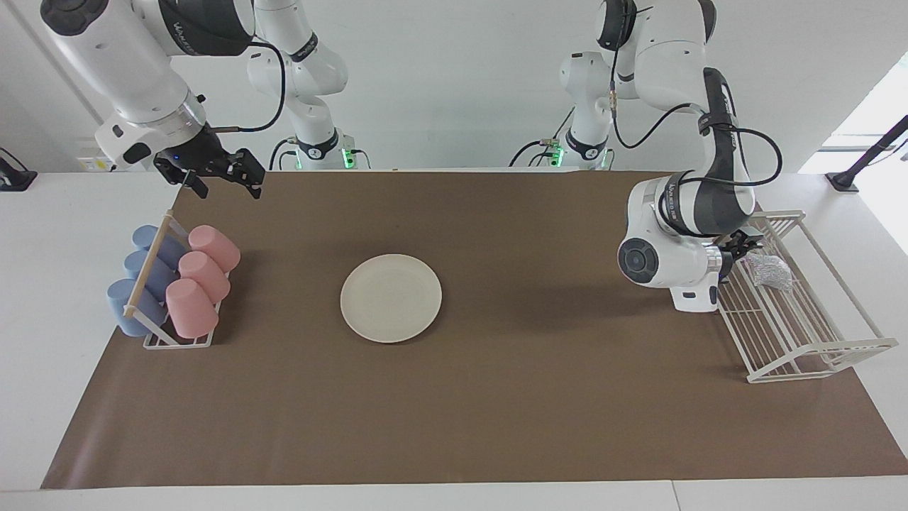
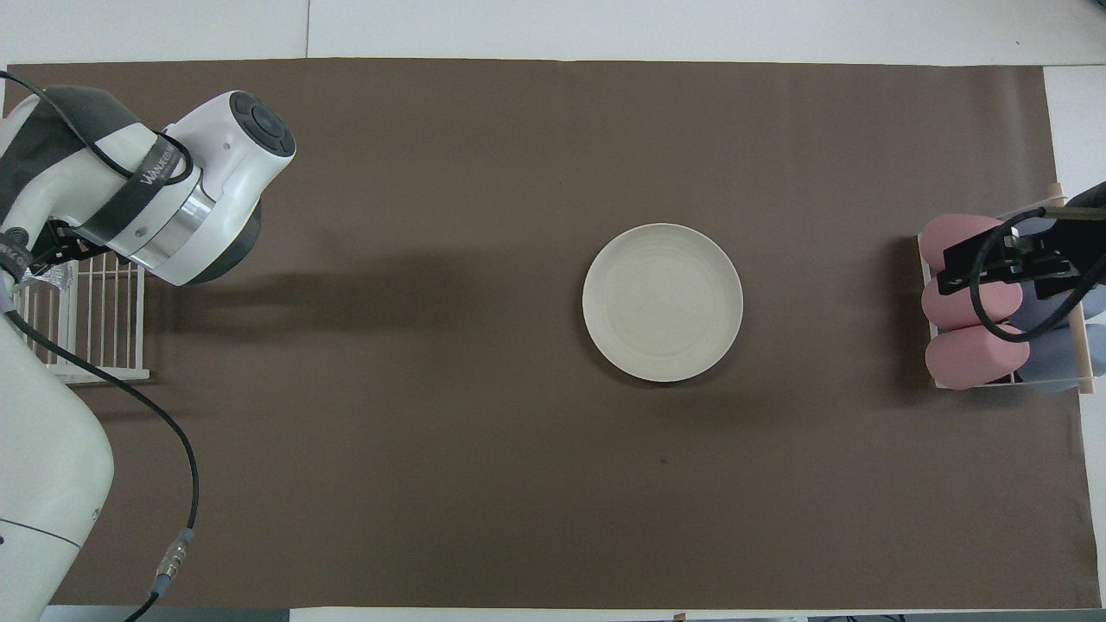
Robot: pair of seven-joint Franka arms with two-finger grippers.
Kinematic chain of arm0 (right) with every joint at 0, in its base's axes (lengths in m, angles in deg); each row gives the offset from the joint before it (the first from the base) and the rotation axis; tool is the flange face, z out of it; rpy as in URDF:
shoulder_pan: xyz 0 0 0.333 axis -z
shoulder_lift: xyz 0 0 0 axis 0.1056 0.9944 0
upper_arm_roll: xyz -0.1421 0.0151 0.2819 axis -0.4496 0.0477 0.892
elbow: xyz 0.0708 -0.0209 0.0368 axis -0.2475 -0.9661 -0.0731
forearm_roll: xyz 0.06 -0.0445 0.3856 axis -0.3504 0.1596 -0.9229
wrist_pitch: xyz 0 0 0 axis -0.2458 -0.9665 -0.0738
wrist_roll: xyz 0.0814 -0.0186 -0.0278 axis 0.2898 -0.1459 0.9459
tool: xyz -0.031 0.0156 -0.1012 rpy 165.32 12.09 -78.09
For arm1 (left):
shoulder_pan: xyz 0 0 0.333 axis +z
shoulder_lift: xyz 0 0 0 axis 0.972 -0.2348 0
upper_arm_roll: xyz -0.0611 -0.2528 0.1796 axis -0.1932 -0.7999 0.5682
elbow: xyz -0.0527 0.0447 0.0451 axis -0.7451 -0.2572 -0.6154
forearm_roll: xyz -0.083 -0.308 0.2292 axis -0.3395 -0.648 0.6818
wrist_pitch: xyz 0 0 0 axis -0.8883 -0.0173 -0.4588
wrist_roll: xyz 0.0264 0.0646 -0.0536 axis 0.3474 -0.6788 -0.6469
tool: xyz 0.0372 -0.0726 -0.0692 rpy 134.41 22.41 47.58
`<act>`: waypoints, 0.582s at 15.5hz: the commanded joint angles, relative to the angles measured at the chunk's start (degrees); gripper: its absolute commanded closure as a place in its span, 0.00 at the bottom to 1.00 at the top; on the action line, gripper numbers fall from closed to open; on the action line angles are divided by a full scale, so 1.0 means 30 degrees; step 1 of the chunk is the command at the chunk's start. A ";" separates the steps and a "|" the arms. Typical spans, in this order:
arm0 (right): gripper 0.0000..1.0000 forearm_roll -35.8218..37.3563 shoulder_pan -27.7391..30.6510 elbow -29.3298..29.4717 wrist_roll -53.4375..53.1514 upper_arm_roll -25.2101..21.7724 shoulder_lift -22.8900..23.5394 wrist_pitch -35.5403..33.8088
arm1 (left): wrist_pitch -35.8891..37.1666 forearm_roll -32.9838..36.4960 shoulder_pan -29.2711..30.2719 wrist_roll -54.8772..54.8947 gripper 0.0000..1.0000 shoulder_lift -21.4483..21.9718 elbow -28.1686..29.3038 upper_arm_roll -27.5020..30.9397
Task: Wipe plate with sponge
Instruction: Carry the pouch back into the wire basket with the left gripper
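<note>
The cream-white plate (image 1: pixel 391 298) (image 2: pixel 663 302) lies flat in the middle of the brown mat with nothing on it. The silvery mesh sponge (image 1: pixel 770 271) rests inside the white wire rack (image 1: pixel 801 333) at the left arm's end of the table. My left gripper (image 1: pixel 745 245) is at the rack's edge, just beside the sponge. It is open and apart from the sponge. The left arm's wrist hides most of that gripper in the overhead view. My right gripper (image 1: pixel 221 177) (image 2: pixel 994 259) waits open in the air by the cup holder, holding nothing.
A wooden-barred holder with pink cups (image 1: pixel 201 273) (image 2: pixel 972 315) and blue cups (image 1: pixel 138 284) lying in it stands at the right arm's end. The wire rack (image 2: pixel 99 345) sits half on the mat's edge. Brown mat (image 1: pixel 496 411) covers the table's middle.
</note>
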 commanded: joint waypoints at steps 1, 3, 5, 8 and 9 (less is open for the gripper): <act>0.00 -0.0322 0.0097 -0.0435 -0.0364 0.0099 -0.0325 0.0148 | -0.1647 -0.2754 0.1003 0.0688 0.00 0.2091 0.0073 -0.0069; 0.00 -0.0322 0.0097 -0.0435 -0.0364 0.0099 -0.0325 0.0119 | -0.1915 -0.4251 0.1298 0.1828 0.00 0.2854 -0.0016 -0.0069; 0.00 -0.0322 0.0097 -0.0435 -0.0364 0.0099 -0.0325 0.0119 | -0.1886 -0.5862 0.1299 0.2709 0.00 0.3470 -0.0074 -0.0040; 0.00 -0.0322 0.0097 -0.0406 -0.0394 0.0099 -0.0325 0.0148 | -0.2061 -0.9316 0.1648 0.3560 0.00 0.4729 -0.0133 -0.0011; 0.00 -0.0322 0.0097 -0.0406 -0.0394 0.0099 -0.0325 0.0177 | -0.2207 -1.0516 0.1883 0.4259 0.00 0.5226 -0.0075 -0.0011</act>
